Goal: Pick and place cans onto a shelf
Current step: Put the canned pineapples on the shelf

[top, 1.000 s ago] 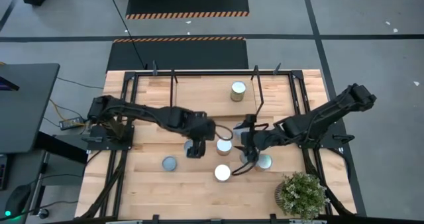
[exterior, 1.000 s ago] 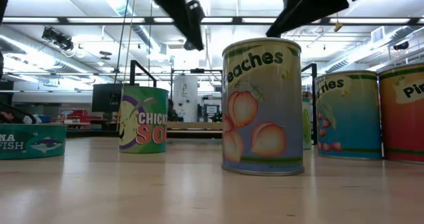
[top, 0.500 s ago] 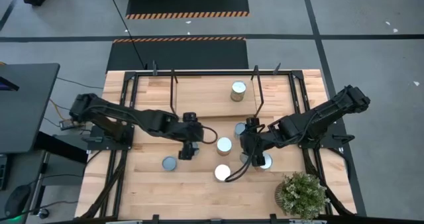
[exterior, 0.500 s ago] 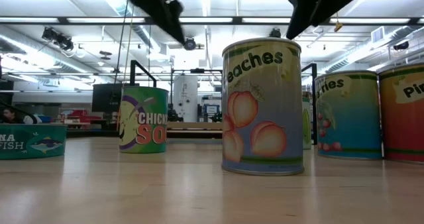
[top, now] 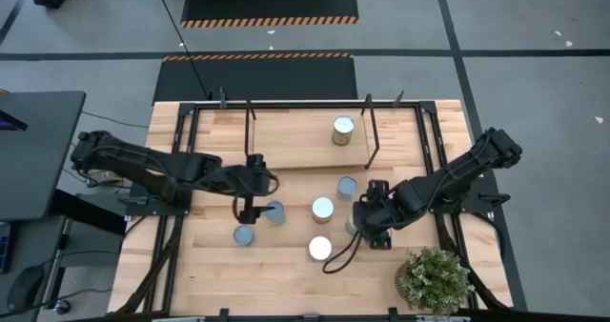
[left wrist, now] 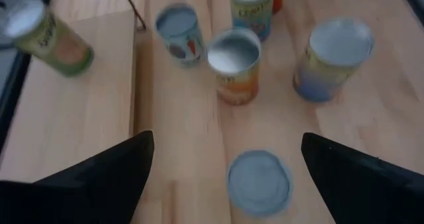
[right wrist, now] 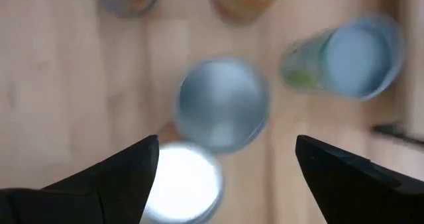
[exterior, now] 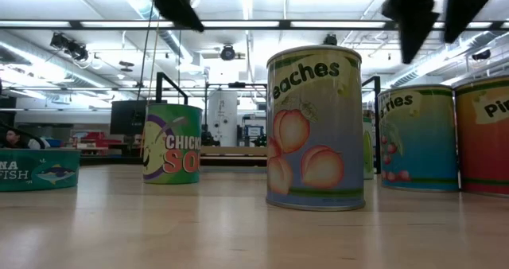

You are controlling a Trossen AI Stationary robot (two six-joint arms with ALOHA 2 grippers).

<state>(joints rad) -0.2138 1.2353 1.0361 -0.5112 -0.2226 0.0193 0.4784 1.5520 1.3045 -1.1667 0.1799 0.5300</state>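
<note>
High view shows one can (top: 343,130) standing alone on the shelf (top: 295,146), a light board with thin black posts at the far part of the table (top: 210,265); the other cans stand in a loose group on the tabletop nearer the front edge, among them a peaches can (exterior: 315,128) and a green soup can (exterior: 172,142) seen in the low view, with a flat tuna tin (exterior: 38,169) at one side; the left gripper (top: 248,211) hangs above the table between two of these cans, its fingers spread wide and holding nothing; the right gripper (top: 375,229) is over the cans at the other side of the group, jaws apart, no can between them; a small green plant (top: 434,280) sits at the front right corner.
</note>
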